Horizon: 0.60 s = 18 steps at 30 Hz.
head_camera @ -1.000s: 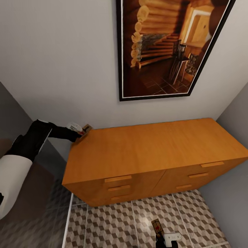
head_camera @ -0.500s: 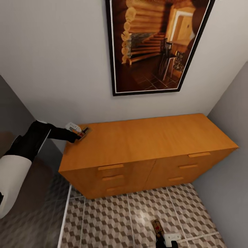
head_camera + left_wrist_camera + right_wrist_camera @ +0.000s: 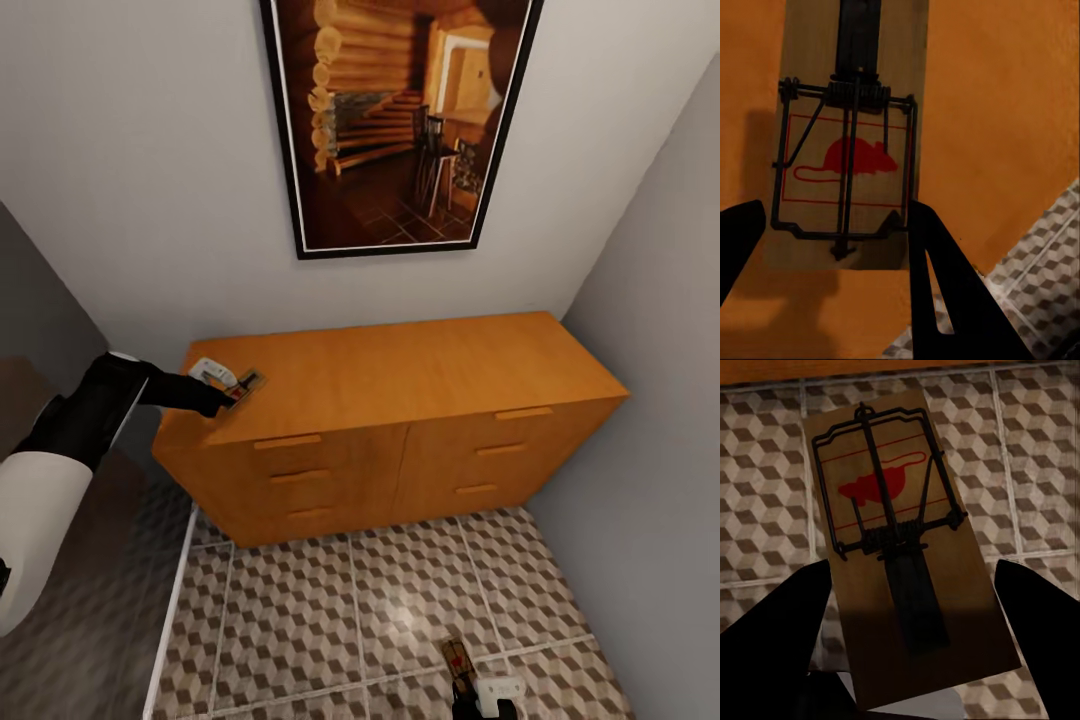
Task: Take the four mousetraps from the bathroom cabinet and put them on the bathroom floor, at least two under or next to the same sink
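Left end effector [image 3: 238, 392], at the left of the head view, is clamped on a mousetrap [image 3: 246, 385] over the near-left corner of the cabinet [image 3: 400, 375] top; its wrist view shows the dark fingers [image 3: 945, 285] flanking the board [image 3: 847, 150], which is over orange wood with tiled floor showing past the edge. Right end effector [image 3: 465, 680], at the bottom edge of the head view, is closed on a second mousetrap [image 3: 456, 657] above the bathroom floor [image 3: 330, 610]; the wrist view shows that trap [image 3: 900, 540] between both fingers with cube-pattern tiles behind. The sink is not to be seen. To do this step well, I would keep both grips firm and the boards level, swing the left trap clear of the cabinet edge, and lower each close to the tiles before releasing, beside the sink once found.
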{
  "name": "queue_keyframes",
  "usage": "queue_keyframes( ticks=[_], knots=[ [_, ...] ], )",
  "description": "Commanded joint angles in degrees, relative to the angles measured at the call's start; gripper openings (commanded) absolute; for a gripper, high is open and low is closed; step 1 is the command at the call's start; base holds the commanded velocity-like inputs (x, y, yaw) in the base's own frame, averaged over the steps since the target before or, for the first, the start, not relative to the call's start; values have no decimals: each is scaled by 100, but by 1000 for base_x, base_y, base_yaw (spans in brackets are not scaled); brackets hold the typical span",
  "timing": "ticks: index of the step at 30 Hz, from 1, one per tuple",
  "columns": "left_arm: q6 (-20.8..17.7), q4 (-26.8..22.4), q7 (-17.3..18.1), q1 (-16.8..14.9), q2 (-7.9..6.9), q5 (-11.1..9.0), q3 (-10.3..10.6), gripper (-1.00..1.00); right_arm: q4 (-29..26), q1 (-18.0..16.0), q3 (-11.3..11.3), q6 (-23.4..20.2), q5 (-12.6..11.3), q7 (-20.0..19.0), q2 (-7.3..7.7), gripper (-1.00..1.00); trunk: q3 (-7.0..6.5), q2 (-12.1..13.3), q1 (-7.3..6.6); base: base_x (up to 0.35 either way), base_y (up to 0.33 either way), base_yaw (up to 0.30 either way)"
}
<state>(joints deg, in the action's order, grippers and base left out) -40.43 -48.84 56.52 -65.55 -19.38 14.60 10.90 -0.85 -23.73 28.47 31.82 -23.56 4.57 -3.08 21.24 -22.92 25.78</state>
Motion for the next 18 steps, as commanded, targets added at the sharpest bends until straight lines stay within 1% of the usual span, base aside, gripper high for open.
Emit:
queue_keyframes(
  ticks=[1,9,12,15,18],
  knots=[
    [2,12,0,3,2,-1,0,-100,-1,0,0,0,0,0,0,-100,0,0,0,-274,-238,0],
    [17,58,-17,15,20,-1,8,-100,2,0,0,0,0,0,0,-100,0,0,0,-274,-238,0],
    [27,170,-18,16,27,0,9,-100,1,0,0,0,0,0,0,-100,0,0,0,-281,-217,0],
    [33,305,-18,16,30,0,9,-100,-2,0,0,0,0,0,0,-100,0,0,0,-305,-159,0],
    [38,381,-18,16,31,0,9,-100,0,0,0,0,0,0,0,-100,0,0,0,-325,-67,0]
  ],
)
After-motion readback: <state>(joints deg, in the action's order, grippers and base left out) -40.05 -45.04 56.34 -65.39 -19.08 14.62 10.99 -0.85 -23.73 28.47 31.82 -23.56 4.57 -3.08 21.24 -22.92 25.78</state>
